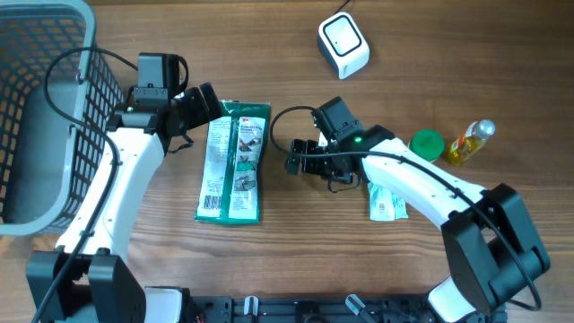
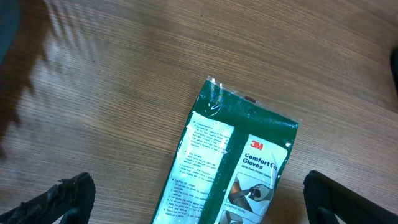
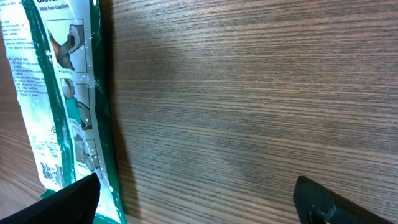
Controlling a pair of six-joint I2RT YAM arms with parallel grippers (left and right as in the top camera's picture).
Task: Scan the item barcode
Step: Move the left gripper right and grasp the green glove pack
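The item is a green and white 3M glove packet (image 1: 234, 161) lying flat on the wooden table, printed side up. In the left wrist view the packet (image 2: 231, 163) runs down between my two black fingers (image 2: 71, 198). My left gripper (image 1: 195, 112) hovers open over the packet's far left corner and holds nothing. To the packet's right, my right gripper (image 1: 299, 156) is open over bare wood. In the right wrist view the packet (image 3: 61, 93) lies along the left edge, next to the left finger (image 3: 67, 202). The white barcode scanner (image 1: 343, 45) stands at the back.
A grey wire basket (image 1: 40, 117) fills the far left. Right of the right arm lie a round green lid (image 1: 427, 144), a small yellow bottle (image 1: 471, 142) and a white packet (image 1: 387, 201) partly under the arm.
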